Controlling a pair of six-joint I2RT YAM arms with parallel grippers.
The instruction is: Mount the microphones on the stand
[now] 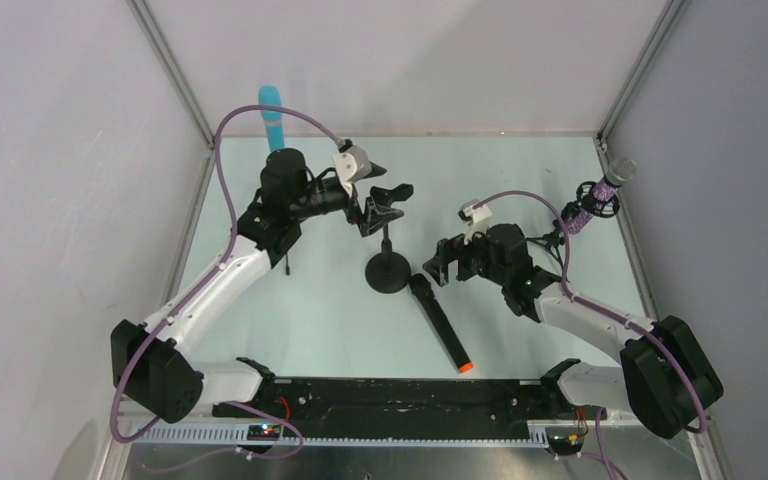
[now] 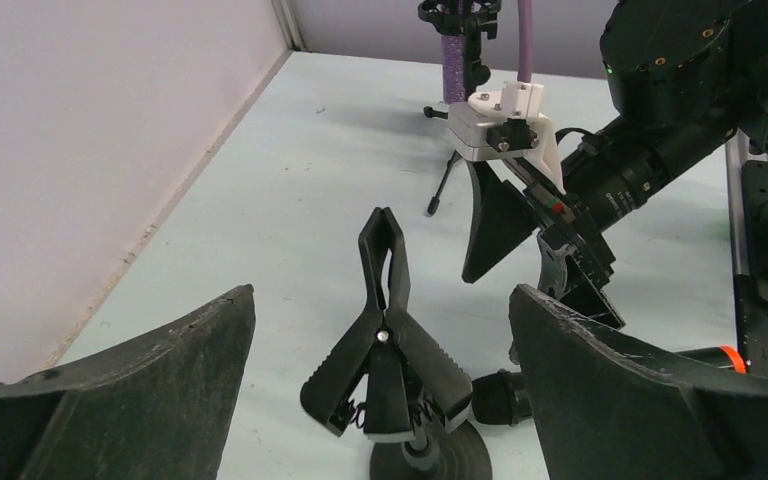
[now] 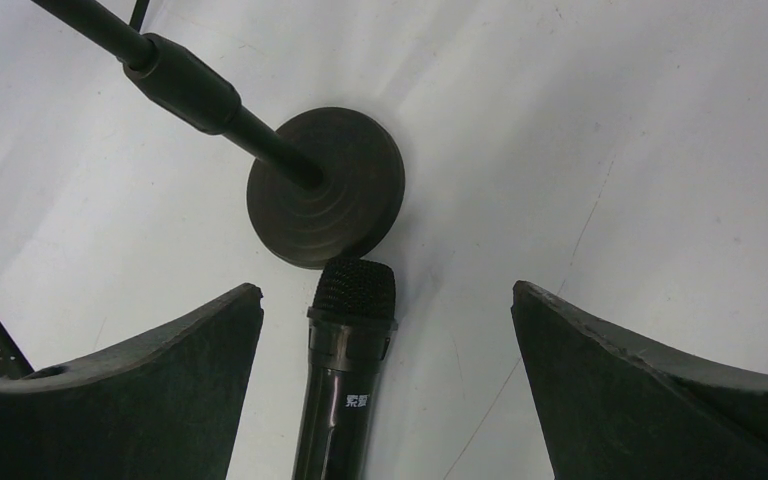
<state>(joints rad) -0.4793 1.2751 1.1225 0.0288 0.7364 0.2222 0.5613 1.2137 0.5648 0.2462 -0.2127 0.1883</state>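
Note:
The black microphone (image 1: 440, 323) with an orange end (image 1: 466, 368) lies flat on the table, its head against the round base (image 1: 387, 272) of the middle stand. That stand's spring clamp (image 1: 392, 195) is empty. My left gripper (image 1: 374, 194) is open, its fingers on either side of the clamp (image 2: 390, 335), not touching it. My right gripper (image 1: 439, 264) is open above the black microphone's head (image 3: 352, 300). The purple microphone (image 1: 602, 190) sits in a stand at the far right. The cyan microphone (image 1: 271, 115) stands upright behind my left arm.
The white enclosure walls stand close on the left, back and right. The purple microphone's tripod stand (image 2: 447, 180) is near the right wall. The stand pole (image 3: 185, 85) rises slanted in the right wrist view. My two grippers are close together near the middle stand.

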